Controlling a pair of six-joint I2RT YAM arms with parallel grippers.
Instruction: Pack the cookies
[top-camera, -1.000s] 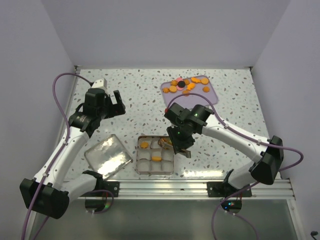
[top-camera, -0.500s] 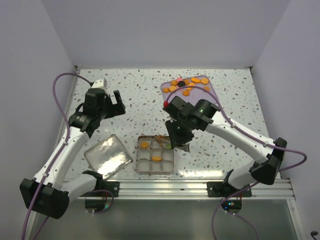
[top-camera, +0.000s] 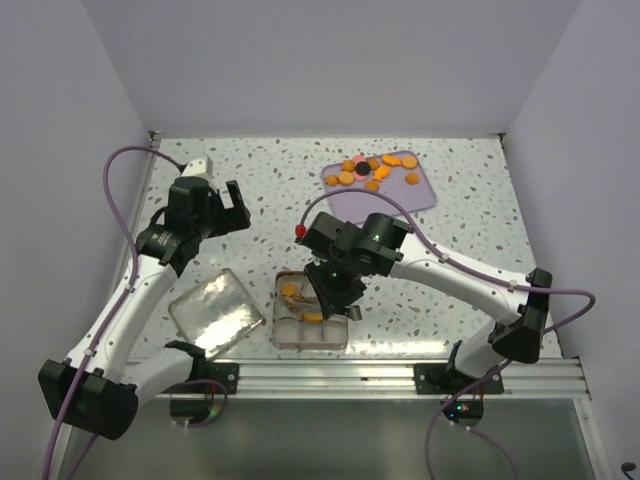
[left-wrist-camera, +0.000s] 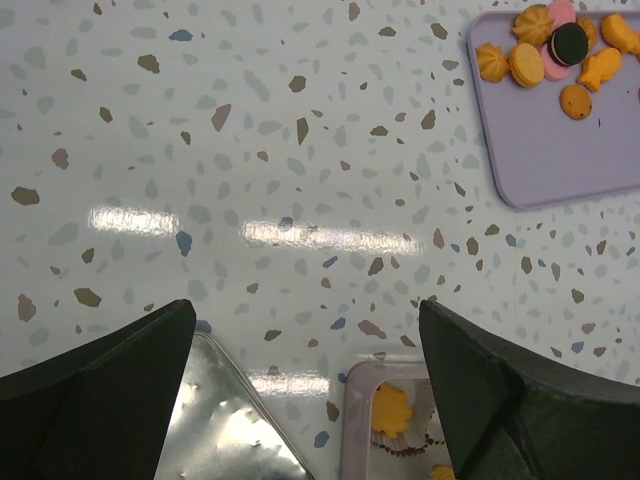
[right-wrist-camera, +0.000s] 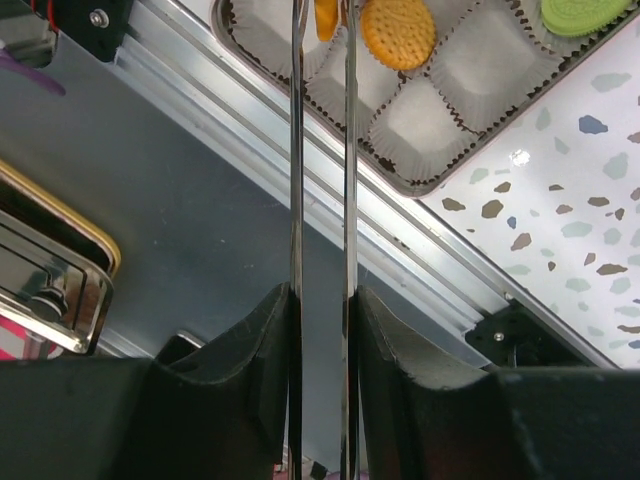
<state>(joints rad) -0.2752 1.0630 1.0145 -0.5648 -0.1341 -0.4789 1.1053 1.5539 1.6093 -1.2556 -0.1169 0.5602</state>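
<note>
Placing is the step in hand, I judge. The right end effector (right-wrist-camera: 322, 300), clamped on slim metal tongs (right-wrist-camera: 297, 150), has a small orange cookie (right-wrist-camera: 325, 15) between their tips above the square metal tin (top-camera: 310, 346) of white paper cups, near centre. Next it should lower the cookie into a free cup and release it. The remaining cookies (top-camera: 375, 170) lie on the lilac tray (top-camera: 425, 195), at the back, just right of centre. The left end effector (left-wrist-camera: 305, 330) hangs spread wide.

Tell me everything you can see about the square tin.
The tin is square, shiny metal, open, lying flat near the table's front edge, right of a shiny lid. White paper cups line it in rows; some hold orange cookies, one a green cookie. The right claw's tweezers reach over it.
</note>
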